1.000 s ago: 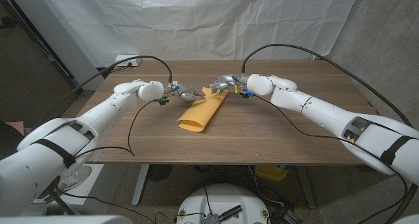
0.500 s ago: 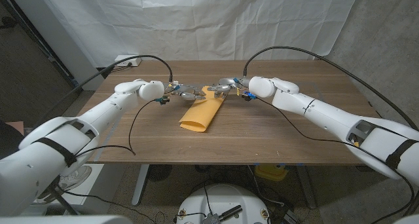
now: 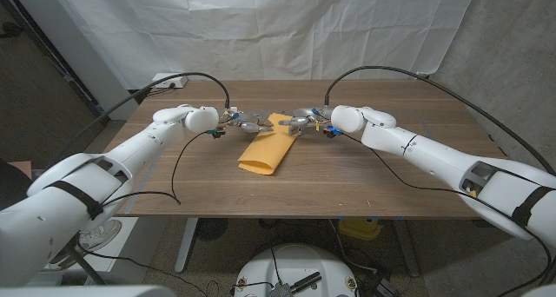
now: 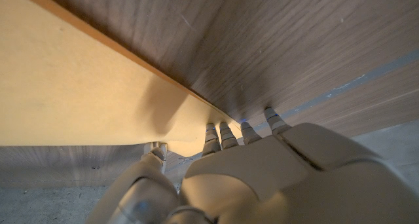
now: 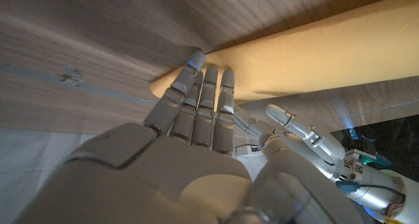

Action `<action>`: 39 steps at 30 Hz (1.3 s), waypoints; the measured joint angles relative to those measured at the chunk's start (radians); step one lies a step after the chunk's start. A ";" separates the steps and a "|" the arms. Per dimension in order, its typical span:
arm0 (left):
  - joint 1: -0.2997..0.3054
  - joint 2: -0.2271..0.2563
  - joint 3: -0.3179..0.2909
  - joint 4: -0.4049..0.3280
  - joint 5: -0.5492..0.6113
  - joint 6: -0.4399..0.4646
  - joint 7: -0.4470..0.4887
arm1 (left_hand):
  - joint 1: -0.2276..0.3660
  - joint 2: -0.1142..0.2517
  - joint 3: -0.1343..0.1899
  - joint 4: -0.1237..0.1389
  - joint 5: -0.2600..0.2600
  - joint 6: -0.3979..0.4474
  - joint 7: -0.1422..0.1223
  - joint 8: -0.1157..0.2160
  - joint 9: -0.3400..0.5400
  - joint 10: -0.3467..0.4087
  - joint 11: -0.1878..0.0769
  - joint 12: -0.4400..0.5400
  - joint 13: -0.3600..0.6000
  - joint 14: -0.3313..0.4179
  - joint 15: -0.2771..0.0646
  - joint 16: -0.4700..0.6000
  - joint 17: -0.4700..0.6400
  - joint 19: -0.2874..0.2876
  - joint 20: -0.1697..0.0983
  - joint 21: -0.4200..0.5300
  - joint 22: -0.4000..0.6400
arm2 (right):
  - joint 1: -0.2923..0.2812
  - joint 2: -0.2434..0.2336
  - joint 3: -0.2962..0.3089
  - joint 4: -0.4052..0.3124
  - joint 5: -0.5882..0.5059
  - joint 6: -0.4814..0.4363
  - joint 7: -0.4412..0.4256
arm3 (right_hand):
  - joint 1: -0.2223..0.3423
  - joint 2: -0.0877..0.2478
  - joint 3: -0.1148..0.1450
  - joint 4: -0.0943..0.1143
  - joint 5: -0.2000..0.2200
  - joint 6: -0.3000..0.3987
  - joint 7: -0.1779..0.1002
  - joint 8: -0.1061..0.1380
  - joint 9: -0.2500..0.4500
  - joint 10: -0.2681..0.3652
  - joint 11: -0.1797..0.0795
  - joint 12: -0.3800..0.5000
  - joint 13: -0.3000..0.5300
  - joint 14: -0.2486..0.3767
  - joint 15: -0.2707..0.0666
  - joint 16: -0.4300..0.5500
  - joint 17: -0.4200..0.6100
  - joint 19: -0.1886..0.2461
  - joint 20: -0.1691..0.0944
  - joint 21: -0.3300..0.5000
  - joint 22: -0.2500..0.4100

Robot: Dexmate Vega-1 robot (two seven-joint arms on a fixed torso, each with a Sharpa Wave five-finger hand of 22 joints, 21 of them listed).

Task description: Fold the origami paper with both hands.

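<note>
From the head camera, a wooden table [image 3: 365, 171] stretches across the scene with a white cloth backdrop [image 3: 287, 28] behind it. Two white robot arms reach in from the lower corners and meet near the table's middle. Between the two hands lies the origami paper [image 3: 268, 148], an orange-yellow sheet folded into a long narrow band that runs from the hands back toward the robot. The left hand [image 3: 241, 121] sits at the paper's far end on its left side, and the right hand [image 3: 304, 118] sits at the same end on its right side. Both are too small here to tell how the fingers are set. Black cables [image 3: 178, 171] trail from each wrist.

From the left wrist camera, the left hand [image 4: 262, 171] is seen from its palm side, its fingers [image 4: 228, 136] close together and reaching onto the corner of the origami paper [image 4: 72, 93], with the thumb just beside that corner. It is not pinching the paper.

From the right wrist camera, the right hand [image 5: 163, 158] has straight fingers [image 5: 208, 93] held close together, their tips touching the rounded end of the origami paper [image 5: 314, 54]. The left hand [image 5: 321, 152] shows just beyond.
</note>
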 measured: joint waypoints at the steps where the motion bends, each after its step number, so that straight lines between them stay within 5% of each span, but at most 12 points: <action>1: 0.000 0.000 0.000 0.001 0.000 0.000 0.000 | 0.000 0.000 0.000 0.000 0.000 -0.002 0.002 0.000 0.000 0.000 0.000 0.000 0.000 0.000 0.000 0.000 0.000 0.000 0.000 0.000 0.000 | 0.000 -0.001 0.000 -0.001 -0.002 0.000 0.000 | 0.000 0.000 0.000 0.000 0.000 0.000 0.000 0.000 0.000 0.000 0.000 0.000 0.000 0.000 0.000 0.000 0.000 0.000 0.000 0.000 0.000; 25: -0.003 -0.005 0.005 0.001 0.004 0.001 0.007 | 0.000 0.000 -0.004 0.004 0.000 -0.005 0.002 -0.002 0.000 0.002 0.002 -0.004 0.000 0.000 0.000 -0.004 0.000 0.000 0.000 0.002 0.001 | -0.070 -0.097 0.041 -0.212 0.011 -0.003 -0.048 | -0.008 0.000 0.006 -0.006 0.008 0.005 -0.006 0.000 0.000 0.000 0.000 -0.007 0.000 0.001 -0.001 -0.009 0.000 0.000 0.000 -0.003 0.002; 39: 0.010 0.000 0.000 -0.025 0.004 0.016 -0.001 | 0.000 0.000 -0.008 0.000 0.008 -0.012 0.005 -0.004 0.000 0.002 0.002 -0.008 -0.001 0.000 0.000 -0.004 0.000 0.000 0.000 0.002 0.000 | -0.089 -0.107 0.034 -0.236 0.034 0.004 -0.013 | -0.008 0.000 0.016 -0.004 0.008 0.005 -0.006 -0.005 0.000 0.003 -0.003 -0.007 0.000 0.005 -0.005 -0.009 0.000 0.002 -0.002 -0.003 0.002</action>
